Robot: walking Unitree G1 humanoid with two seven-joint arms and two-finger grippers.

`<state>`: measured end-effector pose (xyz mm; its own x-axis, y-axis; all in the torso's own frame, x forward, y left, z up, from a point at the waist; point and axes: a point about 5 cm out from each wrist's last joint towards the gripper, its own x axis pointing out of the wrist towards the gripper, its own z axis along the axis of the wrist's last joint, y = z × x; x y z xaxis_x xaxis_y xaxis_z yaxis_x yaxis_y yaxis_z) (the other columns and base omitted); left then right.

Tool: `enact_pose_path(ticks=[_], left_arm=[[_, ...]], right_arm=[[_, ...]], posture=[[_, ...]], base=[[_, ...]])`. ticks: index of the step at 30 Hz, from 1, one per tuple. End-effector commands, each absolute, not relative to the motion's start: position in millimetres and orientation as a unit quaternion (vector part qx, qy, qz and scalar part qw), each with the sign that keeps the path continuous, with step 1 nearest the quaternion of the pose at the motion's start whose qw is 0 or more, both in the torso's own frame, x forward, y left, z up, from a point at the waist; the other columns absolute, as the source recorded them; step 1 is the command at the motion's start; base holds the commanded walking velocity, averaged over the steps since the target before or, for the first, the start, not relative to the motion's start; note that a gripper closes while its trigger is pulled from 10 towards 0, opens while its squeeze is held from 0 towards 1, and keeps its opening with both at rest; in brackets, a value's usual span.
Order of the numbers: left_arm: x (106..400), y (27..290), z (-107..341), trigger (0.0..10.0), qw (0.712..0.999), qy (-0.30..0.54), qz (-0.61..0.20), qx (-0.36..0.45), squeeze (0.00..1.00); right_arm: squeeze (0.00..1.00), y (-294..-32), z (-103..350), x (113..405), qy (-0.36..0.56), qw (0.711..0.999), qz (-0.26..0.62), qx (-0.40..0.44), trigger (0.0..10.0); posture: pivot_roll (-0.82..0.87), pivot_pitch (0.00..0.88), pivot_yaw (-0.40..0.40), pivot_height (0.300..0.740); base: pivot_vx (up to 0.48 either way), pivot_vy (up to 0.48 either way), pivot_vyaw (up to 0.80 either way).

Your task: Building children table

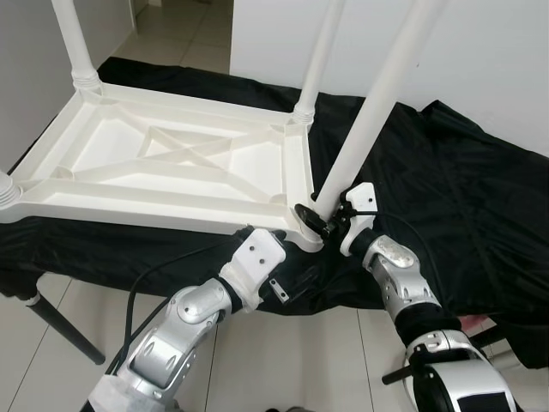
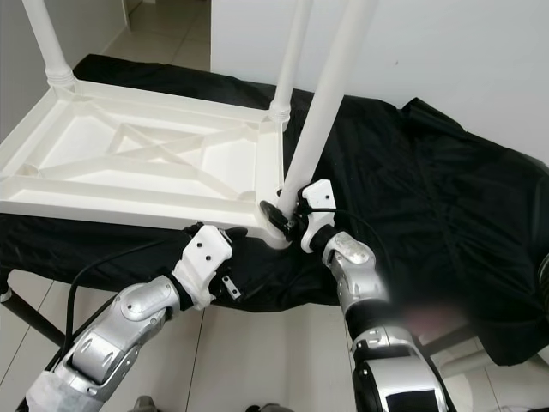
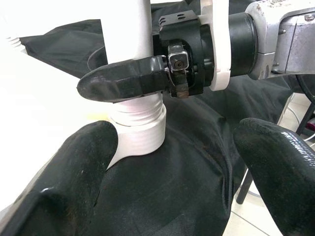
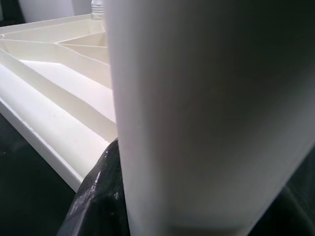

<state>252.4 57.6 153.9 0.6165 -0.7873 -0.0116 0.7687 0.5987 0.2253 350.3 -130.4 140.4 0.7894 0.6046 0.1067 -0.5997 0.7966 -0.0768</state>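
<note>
Table top: a white moulded plastic children's table top (image 1: 171, 163) lies upside down, its ribbed underside up, in the upper left of the head views, on a desk.
Desk: draped in a crumpled black cloth (image 1: 463, 197); a dark desk leg (image 1: 60, 326) shows at lower left over pale floor tiles (image 1: 292, 360).
Fitted legs: two white round plastic legs (image 1: 73, 39) stand at the far corners, their tops cut off by the frame; a threaded stub (image 1: 7, 193) shows at the left edge.
Near leg: a white plastic tube leg (image 1: 382, 94) leans at the table top's near right corner, centre frame.
Right claw (image 1: 322, 215): pinching the tube leg just above its threaded end.
Left claw (image 3: 172, 162): fingers spread, just below that corner, nothing between them.
In the way: the right claw covers the joint in the head views.
Hard to make out: whether the leg's thread is seated.
Background: white wall (image 1: 480, 51), upper right.
</note>
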Motion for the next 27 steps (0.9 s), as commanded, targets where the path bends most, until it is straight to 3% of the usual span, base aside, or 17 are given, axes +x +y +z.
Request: enact_pose_path(ticks=[1, 6, 11, 17, 27], left_arm=[[247.4, 51.7, 152.7, 10.0, 0.877, -0.043, -0.468, 0.104, 0.00], [245.4, 51.0, 151.6, 10.0, 0.876, -0.042, -0.470, 0.103, 0.00], [244.7, 50.9, 151.3, 10.0, 0.875, -0.041, -0.471, 0.103, 0.00], [242.0, 51.1, 150.0, 10.0, 0.874, -0.038, -0.474, 0.103, 0.00], [240.8, 50.8, 149.5, 10.0, 0.875, -0.037, -0.472, 0.102, 0.00]], right_arm=[[0.00, -132.0, 123.0, 346.2, -0.021, 0.958, 0.283, -0.026, 10.0], [0.00, -126.7, 123.9, 347.3, -0.007, 0.980, 0.196, 0.010, 10.0], [0.00, -125.3, 124.1, 347.0, -0.002, 0.986, 0.167, 0.023, 10.0], [0.00, -107.5, 121.0, 333.3, 0.006, 0.997, -0.015, 0.081, 10.0], [0.00, -96.1, 126.0, 328.8, -0.001, 0.995, -0.038, 0.093, 10.0]], posture=[[0.08, 0.073, -0.143, 0.740], [0.08, 0.071, -0.144, 0.740], [0.08, 0.071, -0.144, 0.740], [0.09, 0.072, -0.147, 0.740], [0.10, 0.073, -0.152, 0.740]], base=[[0.000, 0.000, 0.00], [0.000, 0.000, 0.00], [0.000, 0.000, 0.00], [0.000, 0.000, 0.00], [0.000, 0.000, 0.00]])
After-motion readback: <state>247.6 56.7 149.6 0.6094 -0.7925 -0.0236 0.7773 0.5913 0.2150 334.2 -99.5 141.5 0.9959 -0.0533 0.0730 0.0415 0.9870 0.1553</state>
